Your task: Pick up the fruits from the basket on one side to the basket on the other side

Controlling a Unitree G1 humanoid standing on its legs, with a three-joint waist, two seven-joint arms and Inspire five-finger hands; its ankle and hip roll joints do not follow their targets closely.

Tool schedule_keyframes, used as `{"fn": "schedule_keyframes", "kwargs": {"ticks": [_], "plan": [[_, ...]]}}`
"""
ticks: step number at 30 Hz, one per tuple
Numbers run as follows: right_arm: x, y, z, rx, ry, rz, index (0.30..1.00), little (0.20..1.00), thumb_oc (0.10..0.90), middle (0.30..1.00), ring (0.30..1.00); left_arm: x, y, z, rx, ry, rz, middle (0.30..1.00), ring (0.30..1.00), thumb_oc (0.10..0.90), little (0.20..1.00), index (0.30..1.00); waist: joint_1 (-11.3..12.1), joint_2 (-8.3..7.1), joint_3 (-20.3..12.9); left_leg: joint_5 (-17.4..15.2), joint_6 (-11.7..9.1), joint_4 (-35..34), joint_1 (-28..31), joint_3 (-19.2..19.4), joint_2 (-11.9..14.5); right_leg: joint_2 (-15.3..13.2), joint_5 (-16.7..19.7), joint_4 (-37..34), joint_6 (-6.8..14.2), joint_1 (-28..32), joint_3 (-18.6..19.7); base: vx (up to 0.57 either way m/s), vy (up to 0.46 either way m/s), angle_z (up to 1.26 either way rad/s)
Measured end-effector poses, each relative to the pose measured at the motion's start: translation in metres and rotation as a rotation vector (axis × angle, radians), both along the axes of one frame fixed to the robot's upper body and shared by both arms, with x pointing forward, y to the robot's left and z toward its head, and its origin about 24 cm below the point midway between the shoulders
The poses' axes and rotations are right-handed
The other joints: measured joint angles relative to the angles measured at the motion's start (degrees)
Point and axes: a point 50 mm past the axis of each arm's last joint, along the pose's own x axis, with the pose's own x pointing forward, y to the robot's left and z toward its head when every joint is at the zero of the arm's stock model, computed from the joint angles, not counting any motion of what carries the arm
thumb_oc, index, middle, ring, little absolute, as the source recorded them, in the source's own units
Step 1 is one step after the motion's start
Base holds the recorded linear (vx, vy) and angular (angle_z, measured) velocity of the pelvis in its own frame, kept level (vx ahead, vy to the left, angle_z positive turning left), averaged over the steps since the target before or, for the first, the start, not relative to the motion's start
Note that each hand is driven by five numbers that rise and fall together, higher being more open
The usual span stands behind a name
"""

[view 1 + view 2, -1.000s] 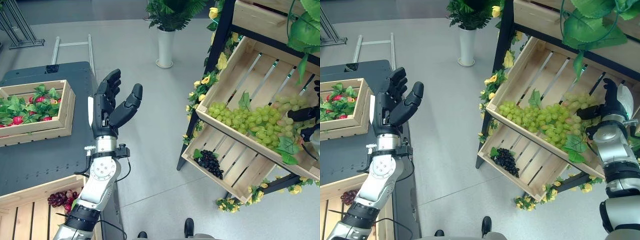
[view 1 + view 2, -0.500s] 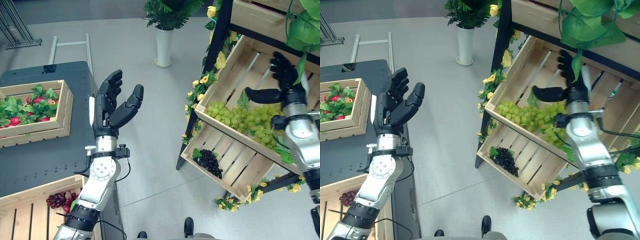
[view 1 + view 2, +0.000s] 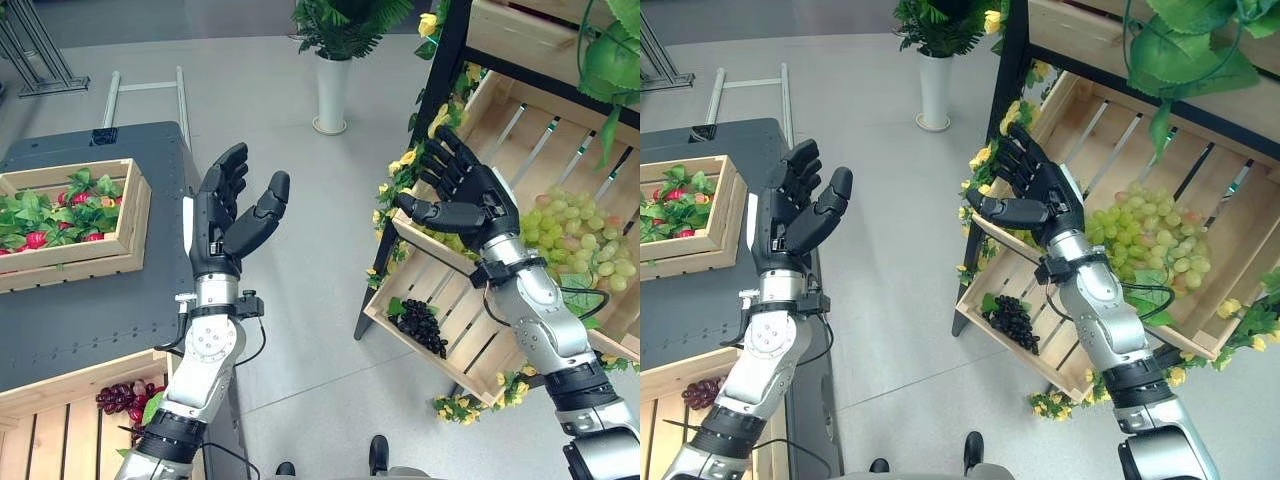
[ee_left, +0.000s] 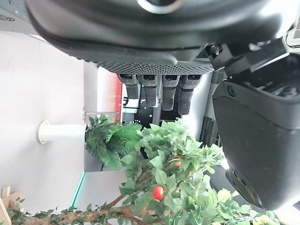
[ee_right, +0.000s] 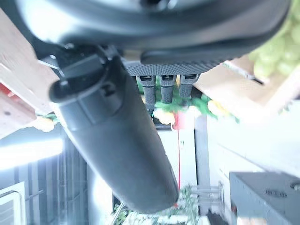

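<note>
Both the right hand (image 3: 478, 200) and left hand (image 3: 228, 215) hang open and empty, so the green grapes (image 3: 580, 240) (soft, loosely clustered, probably light) look best cradled from beneath near the stem.

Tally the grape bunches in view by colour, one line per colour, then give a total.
Green grapes: 1 heap, in the upper shelf crate
Black grapes: 1 bunch, in the lower shelf crate
Dark red grapes: 1 bunch, in the near crate by the table
Total: 3
</note>
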Motion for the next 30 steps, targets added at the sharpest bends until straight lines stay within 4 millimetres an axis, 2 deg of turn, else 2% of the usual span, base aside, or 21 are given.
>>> {"fn": "schedule_keyframes", "kwargs": {"ticks": [9, 12, 16, 18, 22, 24, 28, 30], "plan": [[-0.03, 0.039, -0.057, 0.248, 0.174, 0.176, 0.9, 0.9, 0.8, 0.9, 0.9, -0.013, 0.005, -0.017, 0.042, 0.035, 0.083, 0.9, 0.9, 0.8, 0.9, 0.9, 0.78, 1.02, 0.0, -0.01, 0.05, -0.15, -0.09, -0.21, -0.3, -0.22, -0.02, 0.0, -0.01, -0.23, -0.03, 0.02, 0.141, 0.0], [-0.043, 0.051, -0.074, 0.297, 0.234, 0.257, 0.9, 0.9, 0.8, 0.9, 0.9, -0.017, 0.008, -0.019, 0.089, 0.023, 0.158, 0.9, 0.9, 0.8, 0.9, 0.9, 1.81, 1.41, 0.03, -0.21, 0.72, -0.17, -0.31, -2.0, -1.14, -0.95, 0.02, 0.02, 0.09, -0.39, -0.12, 0.03, 0.239, -0.02], [-0.051, 0.057, -0.086, 0.297, 0.264, 0.315, 0.9, 0.9, 0.8, 0.9, 0.9, -0.019, 0.015, -0.026, 0.122, 0.037, 0.238, 0.9, 0.9, 0.8, 0.9, 0.9, 2.2, 1.74, 0.03, -0.31, 1.68, 0.2, -1.11, -2.87, -2.28, -2.3, -0.02, 0.69, 0.17, -0.6, -1.32, 0.0, 0.232, 0.12], [-0.052, 0.056, -0.094, 0.292, 0.281, 0.332, 0.9, 0.9, 0.8, 0.9, 0.9, -0.021, 0.019, -0.03, 0.135, 0.05, 0.272, 0.9, 0.9, 0.8, 0.9, 0.9, 2.69, 2.06, 0.22, -0.18, 2.15, 1.05, -1.92, -3.46, -2.74, -2.97, -0.45, 4.52, -0.46, -2.31, -3.7, 0.01, 0.123, 0.19], [-0.052, 0.053, -0.103, 0.315, 0.313, 0.328, 0.9, 0.9, 0.8, 0.9, 0.9, -0.023, 0.025, -0.033, 0.146, 0.06, 0.299, 0.9, 0.9, 0.8, 0.9, 0.9, 3.16, 2.02, 0.38, -0.74, 3.54, 2.66, -2.73, -5.39, -4.0, -4.58, -1.84, 8.11, -1.45, -3.02, -4.18, 0.05, 0.019, 0.27], [-0.056, 0.051, -0.106, 0.325, 0.303, 0.328, 0.9, 0.9, 0.8, 0.9, 0.9, -0.024, 0.03, -0.03, 0.15, 0.05, 0.324, 0.9, 0.9, 0.8, 0.9, 0.9, 3.1, 1.1, 0.05, -0.33, 3.6, 2.88, -4.06, -7.79, -5.13, -5.37, -3.96, 6.4, -0.77, -2.05, -3.38, 0.04, -0.044, 0.56], [-0.059, 0.051, -0.108, 0.328, 0.303, 0.342, 0.9, 0.9, 0.8, 0.9, 0.9, -0.026, 0.032, -0.03, 0.167, 0.035, 0.37, 0.9, 0.9, 0.8, 0.9, 0.9, 3.16, 0.85, 0.04, 1.17, 2.55, 3.48, -7.45, -11.27, -5.39, -4.19, -2.9, 1.88, 2.4, -1.13, 0.16, 0.05, -0.129, 0.6], [-0.059, 0.052, -0.108, 0.327, 0.301, 0.349, 0.9, 0.9, 0.8, 0.9, 0.9, -0.027, 0.033, -0.031, 0.168, 0.039, 0.381, 0.9, 0.9, 0.8, 0.9, 0.9, 3.11, 0.92, 0.09, 1.41, 2.15, 3.56, -8.34, -11.88, -4.95, -3.74, -2.57, 0.99, 2.92, -0.81, 0.71, 0.07, -0.23, 0.42]]}}
